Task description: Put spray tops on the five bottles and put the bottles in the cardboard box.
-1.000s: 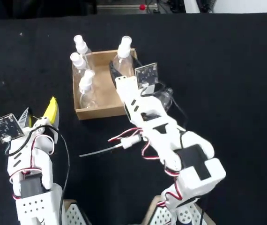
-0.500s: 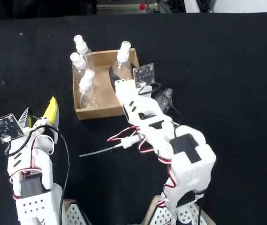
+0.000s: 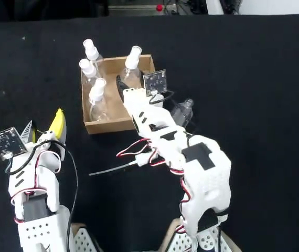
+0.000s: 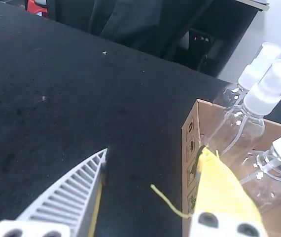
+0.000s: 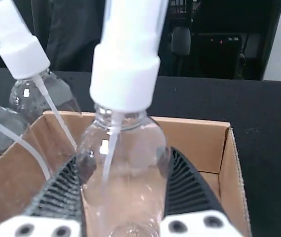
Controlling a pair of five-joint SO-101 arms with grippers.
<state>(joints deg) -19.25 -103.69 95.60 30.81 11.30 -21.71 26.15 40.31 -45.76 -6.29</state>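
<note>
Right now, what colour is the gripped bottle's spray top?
The spray top is white, clearest in the right wrist view.

- The left arm is white plastic, with a black cable looping beside it.
- The left gripper has one yellow finger and one grey ribbed finger.
- The right arm is white with black patches, and red and white wires run along it.
- The right gripper has two black ribbed fingers on white bases with small round holes.
- Each wrist has a small square grey board.
</note>
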